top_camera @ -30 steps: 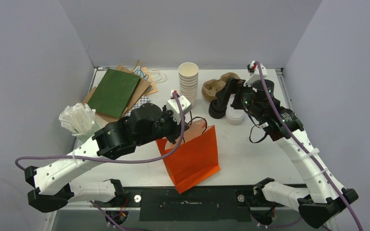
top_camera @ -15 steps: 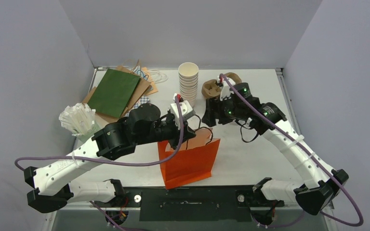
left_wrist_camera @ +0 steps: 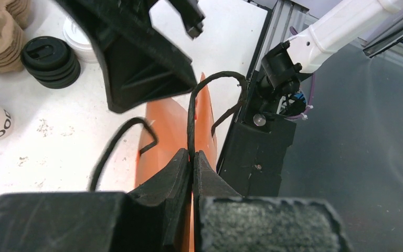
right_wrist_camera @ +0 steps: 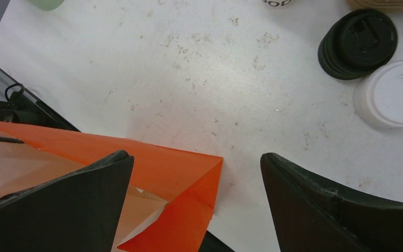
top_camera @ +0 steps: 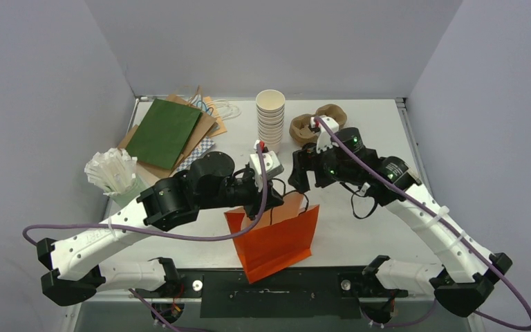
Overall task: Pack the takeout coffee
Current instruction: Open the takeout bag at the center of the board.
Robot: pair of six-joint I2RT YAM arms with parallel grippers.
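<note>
No takeout coffee shows in any view. An orange paper bag (top_camera: 276, 235) stands at the table's front middle, its mouth partly open (right_wrist_camera: 162, 168). My left gripper (top_camera: 274, 198) is above the bag's left side, shut (left_wrist_camera: 192, 155) on one black cord handle (left_wrist_camera: 191, 110). The bag's second handle (left_wrist_camera: 110, 152) hangs loose. My right gripper (top_camera: 303, 173) hovers open (right_wrist_camera: 197, 155) over the bag's far top corner. One of its fingers (right_wrist_camera: 84, 199) is above the bag's mouth and the other above bare table; nothing is between them.
A stack of black lids (right_wrist_camera: 357, 44) and white lids (right_wrist_camera: 393, 94) lie behind the bag. Further back are stacked lidless white cups (top_camera: 270, 117) and brown pulp carriers (top_camera: 314, 123). A dark green bag (top_camera: 162, 133) and white stirrers in a cup (top_camera: 113, 171) sit on the left.
My right arm swung from the lids at the back right toward the bag and now sits over its top corner. The left gripper still holds the handle, and the bag stands more upright.
</note>
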